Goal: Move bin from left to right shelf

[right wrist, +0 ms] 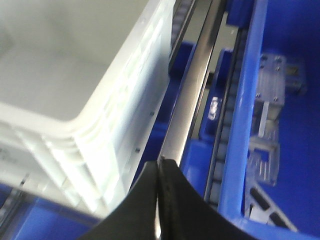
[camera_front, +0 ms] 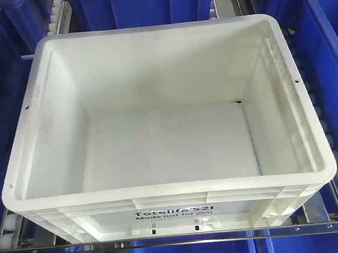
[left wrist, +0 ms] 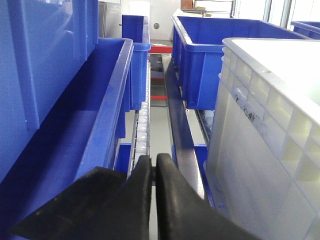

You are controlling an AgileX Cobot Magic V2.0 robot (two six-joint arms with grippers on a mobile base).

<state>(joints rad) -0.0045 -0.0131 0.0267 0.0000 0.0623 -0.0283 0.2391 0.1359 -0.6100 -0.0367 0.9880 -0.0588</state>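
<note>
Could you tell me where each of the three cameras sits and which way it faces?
Front view: looks steeply down into the white bin on a roller shelf; no robot parts show.
Left wrist view: behind the left claw, shut, facing along the lane between a blue bin and the white bin's side.
Right wrist view: behind the right claw, shut, facing along a metal rail beside the white bin.
All three share the white bin.

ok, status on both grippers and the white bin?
Left gripper shut, empty, left of bin. Right gripper shut, empty, right of it. White bin ungripped on roller shelf. Blue bins crowd both sides.
</note>
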